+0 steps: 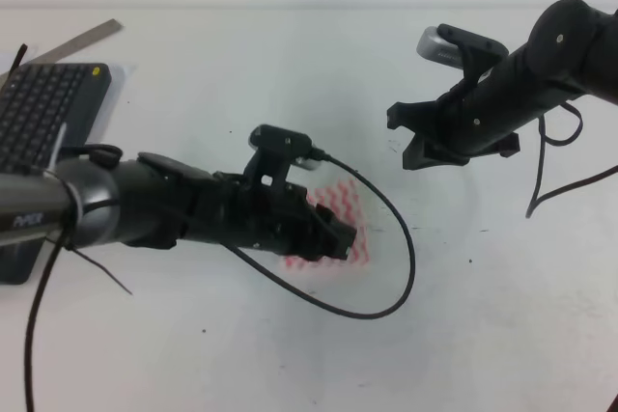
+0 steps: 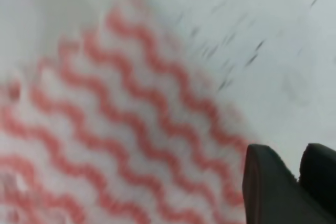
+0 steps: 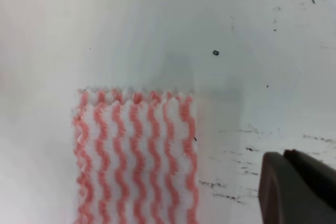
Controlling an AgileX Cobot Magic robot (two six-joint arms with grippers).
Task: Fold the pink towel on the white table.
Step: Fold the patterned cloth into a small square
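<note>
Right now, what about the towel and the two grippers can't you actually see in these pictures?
- Exterior high view: the left gripper covers much of the pink towel, hiding any fold or grasp.
- Left wrist view: blurred close-up; the towel runs past the frame edges.
- Right wrist view: the towel is cut off at the bottom; only the right gripper's finger shows.

L gripper (image 1: 340,238) low, R gripper (image 1: 417,137) raised

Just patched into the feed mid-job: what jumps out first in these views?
The pink towel with its wavy stripes lies mid-table on the white table, half hidden under the left gripper, which sits low over it. The right gripper hangs clear, up and to the right. A dark keyboard sits at the far left edge.
</note>
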